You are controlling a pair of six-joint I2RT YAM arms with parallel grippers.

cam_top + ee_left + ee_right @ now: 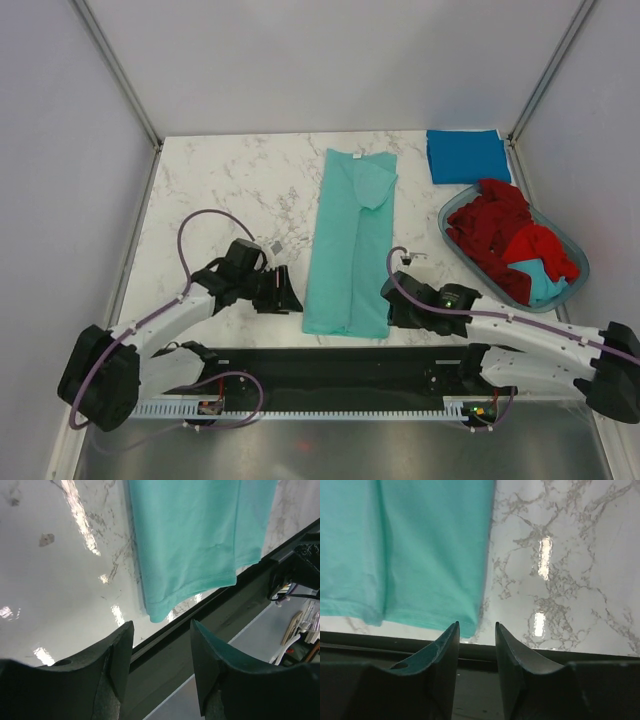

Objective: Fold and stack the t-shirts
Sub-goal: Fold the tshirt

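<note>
The white marbled bench [230, 180] fills the middle of the top view. The light teal-green t-shirt [350, 250] lies flat at centre, folded lengthwise into a long smooth strip, one sleeve turned over near its top. At right, the oval basket [582, 262] holds crumpled red t-shirts [495, 225]. A deeper blue t-shirt [467, 156] sits squarely folded at upper right. The left hand [290, 293] stands moderately parted and empty by the strip's lower left corner. The right hand [388, 305], narrowly parted and empty, is at its lower right corner.
</note>
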